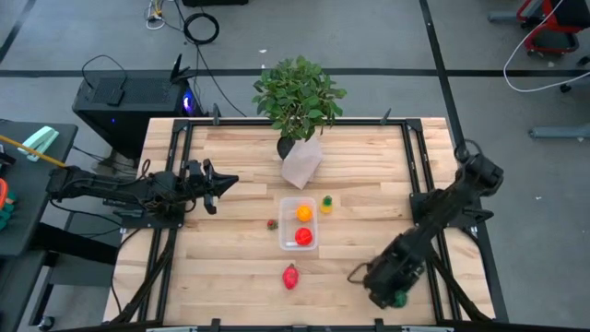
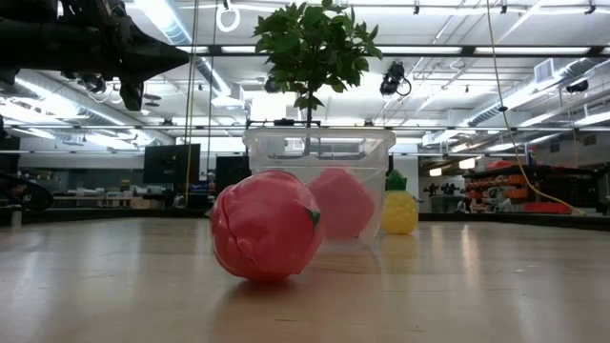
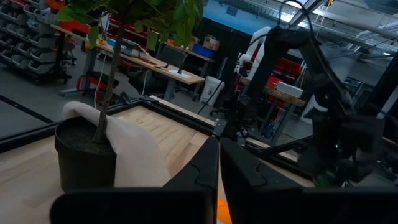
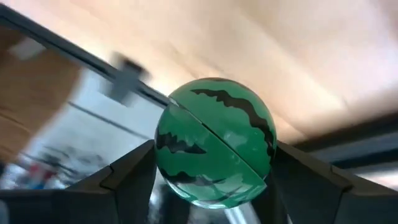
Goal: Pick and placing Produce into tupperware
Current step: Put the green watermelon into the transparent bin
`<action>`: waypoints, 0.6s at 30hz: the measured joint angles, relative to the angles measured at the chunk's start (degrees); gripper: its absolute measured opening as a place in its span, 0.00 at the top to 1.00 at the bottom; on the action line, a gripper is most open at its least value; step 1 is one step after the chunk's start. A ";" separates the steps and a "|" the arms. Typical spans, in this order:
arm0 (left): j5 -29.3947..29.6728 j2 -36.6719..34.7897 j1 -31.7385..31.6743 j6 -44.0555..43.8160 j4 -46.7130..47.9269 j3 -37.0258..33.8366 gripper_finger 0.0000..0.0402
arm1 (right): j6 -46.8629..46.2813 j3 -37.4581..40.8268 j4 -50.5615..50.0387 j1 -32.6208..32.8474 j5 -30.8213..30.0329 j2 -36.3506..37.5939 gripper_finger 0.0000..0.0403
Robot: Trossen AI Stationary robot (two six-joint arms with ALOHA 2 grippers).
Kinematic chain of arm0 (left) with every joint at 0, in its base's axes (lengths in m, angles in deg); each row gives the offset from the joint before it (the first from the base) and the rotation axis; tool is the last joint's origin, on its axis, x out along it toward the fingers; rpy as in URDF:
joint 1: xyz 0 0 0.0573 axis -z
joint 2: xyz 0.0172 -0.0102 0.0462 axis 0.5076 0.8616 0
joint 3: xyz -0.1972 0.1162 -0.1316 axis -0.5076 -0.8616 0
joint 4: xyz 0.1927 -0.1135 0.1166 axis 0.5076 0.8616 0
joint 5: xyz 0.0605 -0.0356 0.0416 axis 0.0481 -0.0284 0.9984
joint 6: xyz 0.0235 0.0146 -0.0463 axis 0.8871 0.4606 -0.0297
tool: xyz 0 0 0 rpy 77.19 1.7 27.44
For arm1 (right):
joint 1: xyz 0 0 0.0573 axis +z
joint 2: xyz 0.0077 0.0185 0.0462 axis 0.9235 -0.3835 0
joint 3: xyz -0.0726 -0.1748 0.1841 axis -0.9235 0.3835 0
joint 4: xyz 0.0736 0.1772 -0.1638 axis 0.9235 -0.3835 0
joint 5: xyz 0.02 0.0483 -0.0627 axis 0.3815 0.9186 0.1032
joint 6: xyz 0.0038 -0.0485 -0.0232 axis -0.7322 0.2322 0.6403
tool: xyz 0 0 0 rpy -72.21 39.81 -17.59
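Wooden desk [image 1: 230, 258] w/ black frame rails, workshop room behind. Right pincer [image 1: 395, 295] sits low near the desk's front right edge, clamped on the striped green melon [image 4: 214, 142]; the wrist view shows it wedged between both fingers. Clear tub [image 1: 299, 223] lies well off to that pincer's left and a bit farther back, mid-desk, already holding an orange piece [image 1: 303, 213] and a red piece [image 1: 303, 236]. Just beside the tub's far-right corner stands a yellow pineapple [image 1: 326, 204]; a tiny red bit [image 1: 272, 223] lies just beside the tub's other side; a pinkish-red fruit [image 1: 291, 276] lies between the tub and the desk's front edge. Potted plant [image 1: 297, 97] stands behind the tub.

Left pincer [image 1: 219, 184] hangs over the desk's left side, fingers together, holding nothing, waiting.

Step in hand, I'd say: carry phase, melon grabbed, not yet delivered. Next move needs a lift, swing left over the tub opening, then release; melon is wide vs. the room left inside, so aim for the free gap.
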 joint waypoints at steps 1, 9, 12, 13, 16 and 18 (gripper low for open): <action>0.00 0.00 -0.02 0.00 -0.02 0.00 0.95 | 0.03 -0.35 -0.22 -1.16 -2.33 1.04 0.27; 0.00 0.00 -0.02 0.00 0.00 0.00 0.93 | 5.48 -3.26 -0.12 -13.57 -25.58 8.91 0.27; 0.00 0.00 0.00 0.00 0.00 0.00 0.92 | 11.94 -4.86 0.80 -19.07 -31.29 10.69 0.27; 0.00 0.00 -0.02 0.00 0.02 0.00 0.92 | 14.75 -5.50 1.67 -20.93 -32.51 11.04 0.27; 0.00 0.00 -0.01 0.00 -0.01 0.00 0.93 | 23.43 -8.06 4.54 -25.86 -34.57 11.18 0.27; 0.00 0.00 0.00 -0.01 -0.01 0.00 0.94 | 29.78 -10.37 6.90 -28.59 -35.52 10.37 0.27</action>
